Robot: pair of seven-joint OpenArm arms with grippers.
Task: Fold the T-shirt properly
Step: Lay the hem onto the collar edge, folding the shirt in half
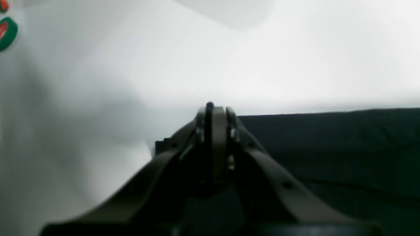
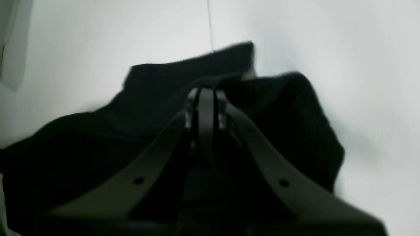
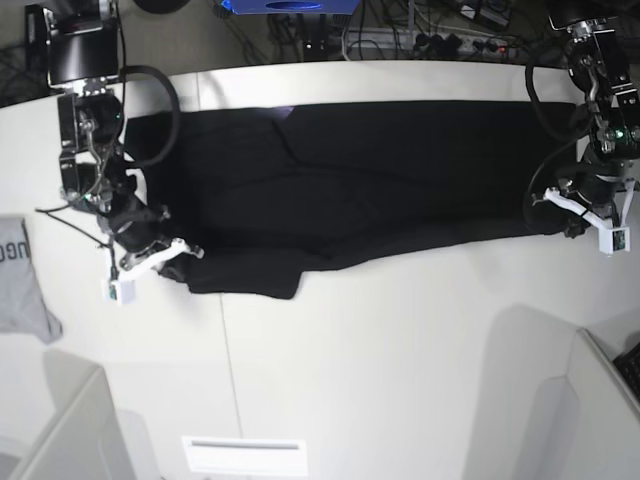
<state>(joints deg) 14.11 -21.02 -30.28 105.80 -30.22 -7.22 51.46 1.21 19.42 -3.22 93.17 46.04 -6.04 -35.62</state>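
The black T-shirt (image 3: 360,180) lies spread wide across the white table (image 3: 400,360), plain side up. At its left end a flap (image 3: 245,275) hangs lower than the rest. My right gripper (image 3: 165,252) is at that left end, shut on a bunched, raised fold of the T-shirt (image 2: 157,88), which hangs from the right gripper (image 2: 206,93). My left gripper (image 3: 572,212) is at the shirt's right edge. In the left wrist view the left gripper (image 1: 213,111) has its jaws pressed together at the straight edge of the T-shirt (image 1: 328,147), with dark cloth showing on both sides.
A small grey garment (image 3: 20,275) lies at the table's left edge. White box walls stand at the near left (image 3: 70,430) and near right (image 3: 600,400). Cables and gear (image 3: 420,30) line the back. A green and red object (image 1: 6,32) shows at the left wrist view's edge.
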